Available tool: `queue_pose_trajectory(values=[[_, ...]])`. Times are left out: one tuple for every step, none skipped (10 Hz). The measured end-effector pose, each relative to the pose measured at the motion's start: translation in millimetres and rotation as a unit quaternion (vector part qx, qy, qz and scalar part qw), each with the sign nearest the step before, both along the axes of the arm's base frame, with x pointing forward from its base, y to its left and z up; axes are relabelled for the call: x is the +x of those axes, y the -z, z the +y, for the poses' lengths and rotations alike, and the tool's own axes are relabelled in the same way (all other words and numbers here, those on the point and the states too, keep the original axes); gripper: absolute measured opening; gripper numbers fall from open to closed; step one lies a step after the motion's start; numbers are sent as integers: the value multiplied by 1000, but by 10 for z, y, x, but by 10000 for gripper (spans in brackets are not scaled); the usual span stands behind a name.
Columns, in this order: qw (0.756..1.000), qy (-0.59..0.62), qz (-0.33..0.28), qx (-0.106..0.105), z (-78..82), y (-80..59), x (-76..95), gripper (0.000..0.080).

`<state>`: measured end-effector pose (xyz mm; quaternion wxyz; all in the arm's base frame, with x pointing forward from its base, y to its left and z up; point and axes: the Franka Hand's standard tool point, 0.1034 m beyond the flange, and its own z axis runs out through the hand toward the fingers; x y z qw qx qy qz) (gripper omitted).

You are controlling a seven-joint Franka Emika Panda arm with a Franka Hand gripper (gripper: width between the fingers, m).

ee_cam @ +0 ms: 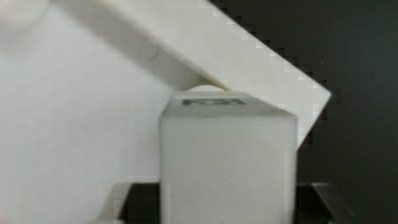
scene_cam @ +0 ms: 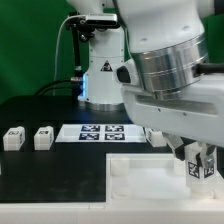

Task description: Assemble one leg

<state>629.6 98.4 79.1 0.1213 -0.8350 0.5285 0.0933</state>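
Note:
My gripper [scene_cam: 198, 166] is shut on a leg [scene_cam: 193, 172], a small white block with a black-and-white tag. It holds the leg upright over the corner of the large white rimmed tray-like piece [scene_cam: 135, 182] on the exterior view's right. In the wrist view the leg [ee_cam: 228, 155] fills the middle between my dark fingers [ee_cam: 143, 203]. Its tagged far end lies against the tray piece's angled rim [ee_cam: 249, 60]. I cannot tell whether it sits in a hole. Two more legs [scene_cam: 13, 138] [scene_cam: 43, 137] lie on the black table at the exterior view's left.
The marker board [scene_cam: 100, 132] lies flat behind the tray piece. A small white piece [scene_cam: 152, 134] shows beside it, half hidden by my arm. The robot base [scene_cam: 100, 70] stands at the back. My wrist covers much of the exterior view's right.

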Motion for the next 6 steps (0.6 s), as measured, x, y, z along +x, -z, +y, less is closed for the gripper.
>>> queue_pose_trajectory(values=[[998, 67, 22, -2, 29, -3, -7, 292], [992, 120, 38, 1, 34, -2, -10, 292], [989, 138, 42, 3, 18, 0, -4, 292], [989, 141, 43, 4, 23, 0, -5, 292], [992, 124, 38, 4, 24, 1, -6, 294], [994, 105, 32, 4, 24, 3, -7, 466]])
